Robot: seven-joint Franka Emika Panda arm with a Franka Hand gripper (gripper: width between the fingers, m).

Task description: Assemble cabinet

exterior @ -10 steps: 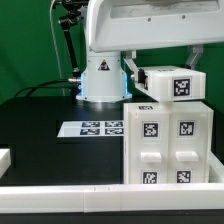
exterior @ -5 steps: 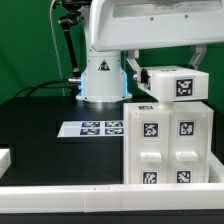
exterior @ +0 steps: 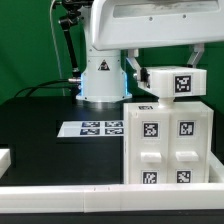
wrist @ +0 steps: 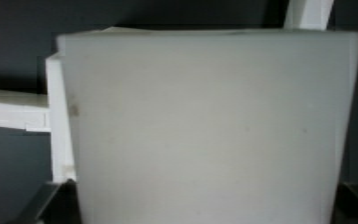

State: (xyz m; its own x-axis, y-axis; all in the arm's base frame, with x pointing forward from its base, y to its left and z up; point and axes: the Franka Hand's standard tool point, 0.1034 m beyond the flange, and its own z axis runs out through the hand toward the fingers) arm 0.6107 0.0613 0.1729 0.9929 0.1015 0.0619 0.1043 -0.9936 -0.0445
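**Operator:** What is the state of the jaws?

**Technician:** In the wrist view a dark tip shows on either side of the small cabinet piece (wrist: 194,120), and the piece fills the gap between them. I judge the jaws to be closed on its two opposite sides. They are set wide, at the width of the piece.

**Operator:** Why hold it by the sides?

**Technician:** Probably because a side grip leaves the underside free to seat on the part below. It also leaves the tagged face uncovered (in the exterior view that tag is fully visible).

**Operator:** Where is the piece?

**Technician:** It is directly over the cabinet body (exterior: 168,145), at the body's top edge. I cannot tell whether the two are touching. The arm (exterior: 150,25) reaches in from above.

**Operator:** What is its orientation?

**Technician:** The piece is level. Its long axis runs from the exterior view's front to its back, and its tag faces the camera.

**Operator:** And the body?

**Technician:** It stands upright on the table (exterior: 40,125) at the exterior view's right, with its tagged front panels facing the camera. The marker board (exterior: 95,128) lies flat just beside it, on the exterior view's left.
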